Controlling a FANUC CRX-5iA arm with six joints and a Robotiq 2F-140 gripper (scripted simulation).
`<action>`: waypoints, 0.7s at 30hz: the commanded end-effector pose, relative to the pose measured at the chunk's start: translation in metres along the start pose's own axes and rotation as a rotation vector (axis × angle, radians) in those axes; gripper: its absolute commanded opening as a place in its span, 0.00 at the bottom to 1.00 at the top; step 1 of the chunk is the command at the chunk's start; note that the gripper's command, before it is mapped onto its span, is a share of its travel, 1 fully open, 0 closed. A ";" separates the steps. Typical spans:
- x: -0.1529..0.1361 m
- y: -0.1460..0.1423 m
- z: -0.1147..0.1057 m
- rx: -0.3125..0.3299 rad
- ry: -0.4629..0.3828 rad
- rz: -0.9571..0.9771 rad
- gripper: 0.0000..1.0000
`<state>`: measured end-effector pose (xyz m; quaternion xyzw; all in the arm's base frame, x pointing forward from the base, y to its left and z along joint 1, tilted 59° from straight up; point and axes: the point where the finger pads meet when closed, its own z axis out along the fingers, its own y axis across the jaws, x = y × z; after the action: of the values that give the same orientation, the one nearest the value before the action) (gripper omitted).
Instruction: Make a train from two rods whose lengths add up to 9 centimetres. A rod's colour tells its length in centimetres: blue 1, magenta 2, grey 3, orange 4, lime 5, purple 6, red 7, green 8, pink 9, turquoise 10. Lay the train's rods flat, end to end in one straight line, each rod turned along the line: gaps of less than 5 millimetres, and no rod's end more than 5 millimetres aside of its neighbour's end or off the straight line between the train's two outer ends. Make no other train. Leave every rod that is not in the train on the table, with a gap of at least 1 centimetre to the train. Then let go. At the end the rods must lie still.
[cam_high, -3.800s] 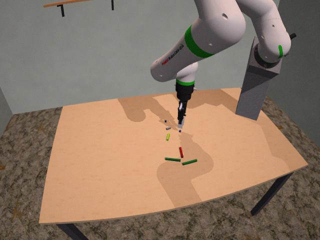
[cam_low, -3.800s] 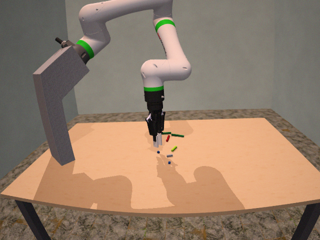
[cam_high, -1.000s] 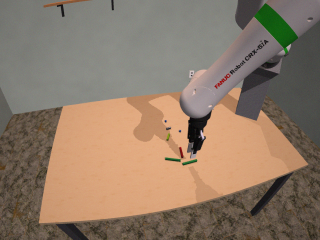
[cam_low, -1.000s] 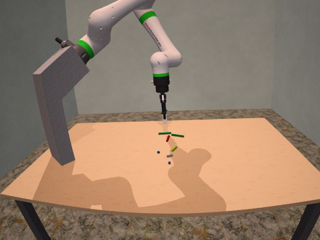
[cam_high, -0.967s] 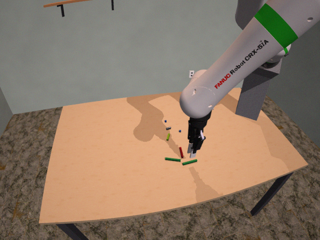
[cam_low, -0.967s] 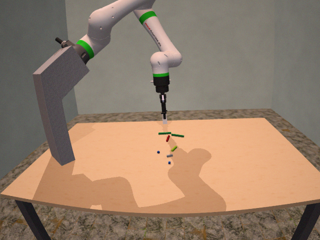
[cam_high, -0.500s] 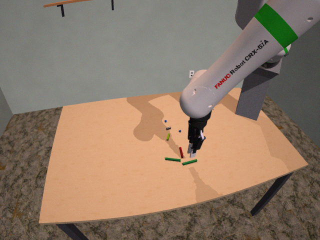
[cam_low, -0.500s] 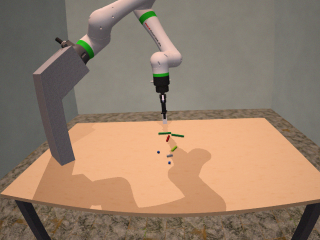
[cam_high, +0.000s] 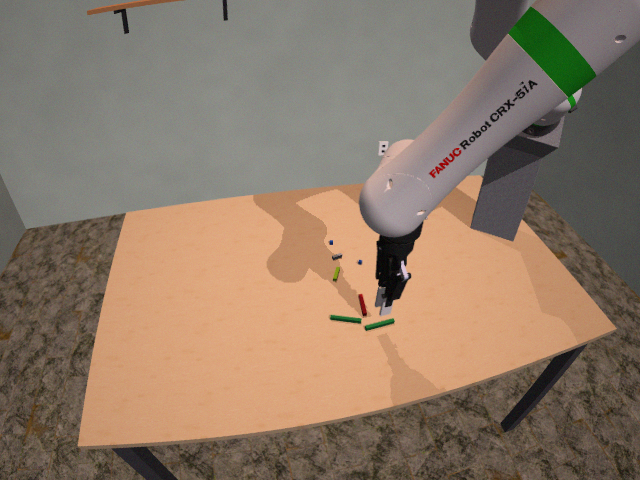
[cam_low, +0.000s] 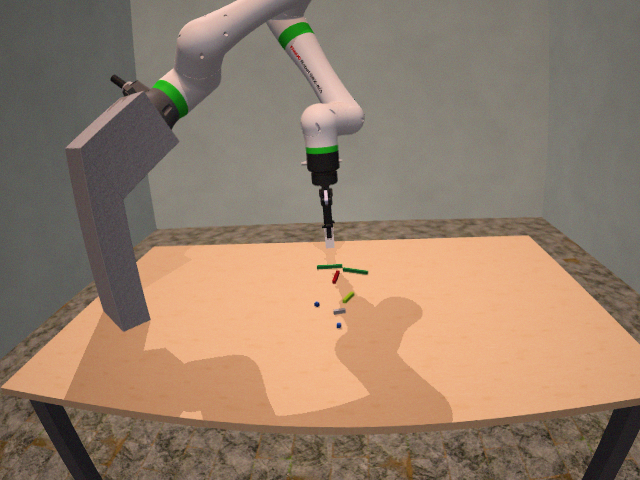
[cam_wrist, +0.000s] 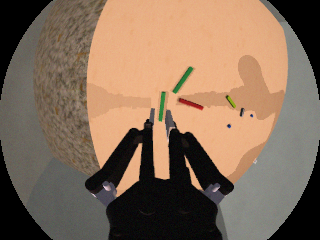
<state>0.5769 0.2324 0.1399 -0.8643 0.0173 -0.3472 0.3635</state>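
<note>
Well, my gripper (cam_high: 383, 307) (cam_low: 329, 242) (cam_wrist: 160, 115) hovers narrowly open, holding nothing, over smooth, wood-grained table (cam_high: 206, 361) (cam_low: 491, 335) (cam_wrist: 130, 50); from the top view, slim green right rod (cam_high: 379, 324) (cam_low: 329, 266) (cam_wrist: 162, 106) angles from left rod (cam_high: 345, 319) (cam_low: 355, 271) (cam_wrist: 183, 80).

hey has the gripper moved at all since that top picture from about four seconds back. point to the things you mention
Yes. In the top view the gripper (cam_high: 383, 308) (cam_low: 329, 242) (cam_wrist: 160, 115) has moved toward the green rods, away from the wall.
</note>
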 end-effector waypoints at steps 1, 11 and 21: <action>0.000 0.000 0.000 -0.002 -0.002 0.000 0.15; 0.000 0.001 0.003 -0.009 -0.015 0.000 0.15; -0.001 0.002 0.013 -0.015 -0.023 0.000 0.15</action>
<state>0.5820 0.2376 0.1341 -0.8707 0.0158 -0.3374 0.3575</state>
